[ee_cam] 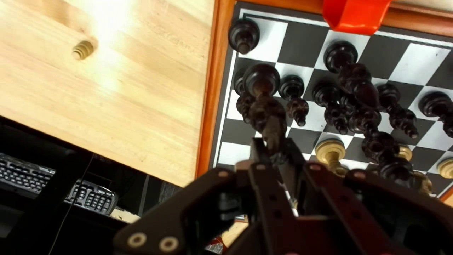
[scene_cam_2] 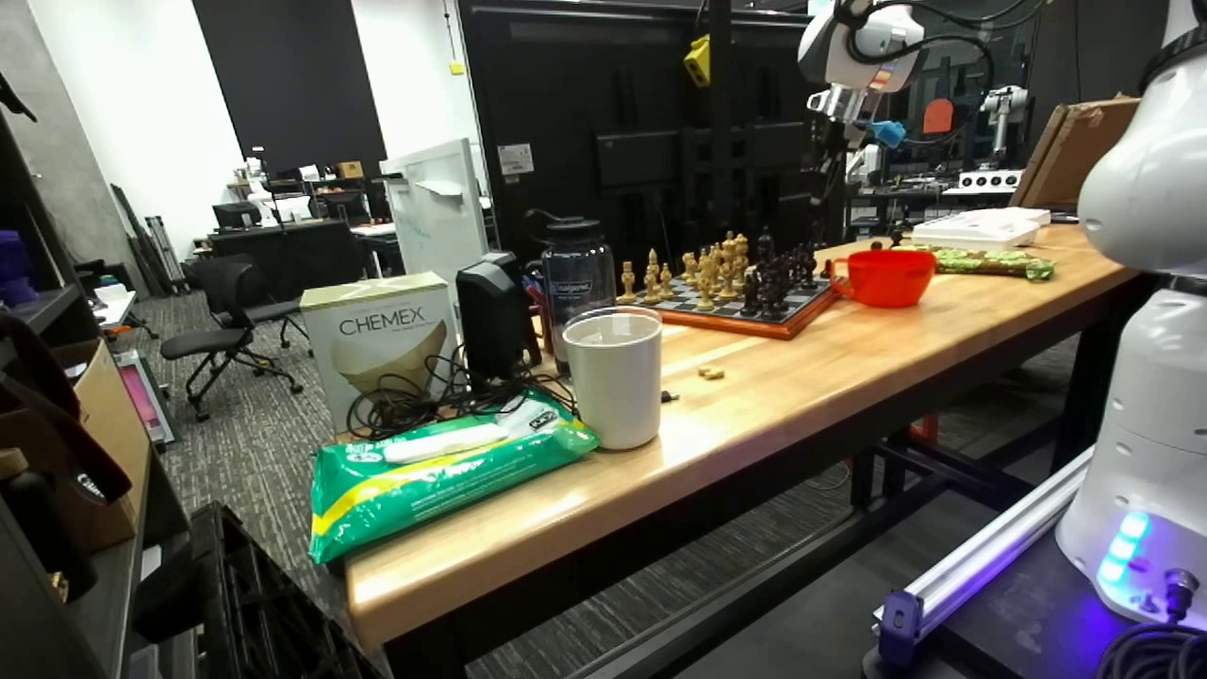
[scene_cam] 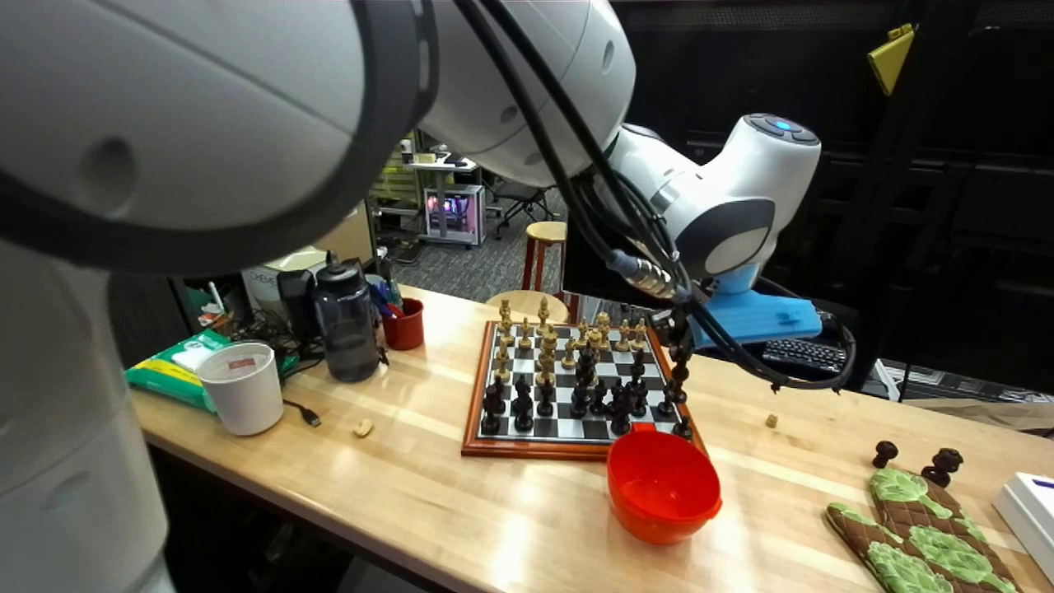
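Jaws have a dark chess piece [ee_cam: 266, 109] pinched tight up top, so swinging low could topple neighbouring pieces [ee_cam: 296, 104].

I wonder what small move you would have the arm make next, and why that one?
Probably a slight straight lift: the gripper is closed on a dark chess piece, which appears raised over the chessboard and overlaps a standing neighbour in the wrist view, so moving sideways or down might knock that one.
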Controlling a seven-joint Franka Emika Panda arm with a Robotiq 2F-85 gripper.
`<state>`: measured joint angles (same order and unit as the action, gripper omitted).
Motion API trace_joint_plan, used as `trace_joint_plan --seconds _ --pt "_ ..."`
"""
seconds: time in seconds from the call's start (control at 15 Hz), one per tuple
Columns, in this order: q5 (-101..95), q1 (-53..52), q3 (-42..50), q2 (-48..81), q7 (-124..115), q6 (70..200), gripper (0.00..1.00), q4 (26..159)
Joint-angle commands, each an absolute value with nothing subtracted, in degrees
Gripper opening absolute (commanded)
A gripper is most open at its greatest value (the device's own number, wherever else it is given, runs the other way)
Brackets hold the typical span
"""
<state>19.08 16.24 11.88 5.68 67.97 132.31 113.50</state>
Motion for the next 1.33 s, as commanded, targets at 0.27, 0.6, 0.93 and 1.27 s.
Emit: trace_joint_plan --seconds 0.27,0.6,0.93,1.27 --pt "15.12 12.79 11.32 -7.66 63.23 134.02 0.04 123.18" --pt "13.47 10.25 11.48 -13.35 61.20 135.44 0.04 128.86" --pt "11.78 7.37 10.97 -17.79 60.84 138.75 0.04 135.16" --pt "9.40 5.11 10.53 -21.55 59.68 141.78 0.04 140.36"
